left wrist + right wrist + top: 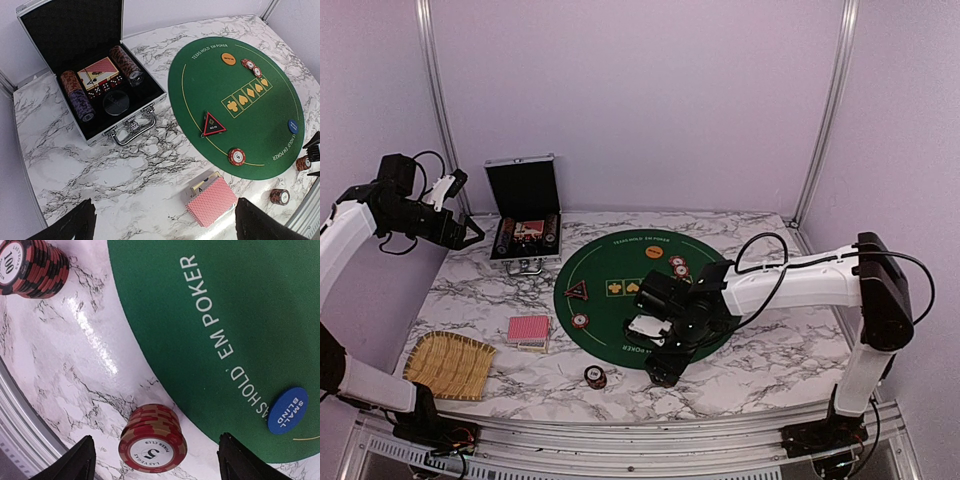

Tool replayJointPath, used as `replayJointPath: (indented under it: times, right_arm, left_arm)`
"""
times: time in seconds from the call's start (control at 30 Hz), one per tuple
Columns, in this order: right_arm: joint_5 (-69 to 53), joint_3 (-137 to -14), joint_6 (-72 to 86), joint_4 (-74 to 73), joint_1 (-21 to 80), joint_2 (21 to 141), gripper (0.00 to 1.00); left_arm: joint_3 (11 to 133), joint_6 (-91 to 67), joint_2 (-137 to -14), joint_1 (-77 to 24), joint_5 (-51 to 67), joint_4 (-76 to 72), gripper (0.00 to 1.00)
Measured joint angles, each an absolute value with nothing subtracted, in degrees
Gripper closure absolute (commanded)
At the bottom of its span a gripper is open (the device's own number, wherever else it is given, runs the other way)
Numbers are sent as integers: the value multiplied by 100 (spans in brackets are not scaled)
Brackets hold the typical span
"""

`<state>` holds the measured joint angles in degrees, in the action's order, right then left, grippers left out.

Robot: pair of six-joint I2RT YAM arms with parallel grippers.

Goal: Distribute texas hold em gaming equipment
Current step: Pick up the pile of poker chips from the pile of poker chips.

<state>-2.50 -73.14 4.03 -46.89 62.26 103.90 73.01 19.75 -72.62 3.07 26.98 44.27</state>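
Note:
My right gripper (157,467) hangs open over a red stack of poker chips (152,445) marked 5, which stands on the marble just off the green mat (210,310), with a gap on each side of it. A darker chip stack (30,265) marked 100 stands farther left, and the blue small blind button (287,410) lies on the mat. My left gripper (165,227) is open and held high over the table, holding nothing. Below it lies the red-backed deck of playing cards (212,200). In the top view the right gripper (662,372) hides the red stack.
The open silver case (95,75) at the back holds chip rolls and a card box. On the mat lie an orange button (228,58), a triangular marker (213,125) and some chips (237,156). A straw tray (450,365) sits at the near left.

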Motion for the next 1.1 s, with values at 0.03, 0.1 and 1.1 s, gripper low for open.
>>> replayJointPath:
  times: [0.03, 0.1, 1.1]
  right_arm:
    - [-248, -7314, 399, -4685, 6226, 10414, 23]
    - [-248, -7314, 384, -4663, 6226, 10466, 28]
    - [-252, -7153, 301, -4565, 6226, 10497, 71]
  left_arm:
    - [7301, 1973, -7262, 307, 2698, 4427, 1]
    - [7301, 1975, -7262, 307, 2698, 4427, 1]
    - [7303, 1975, -7262, 307, 2696, 4453, 1]
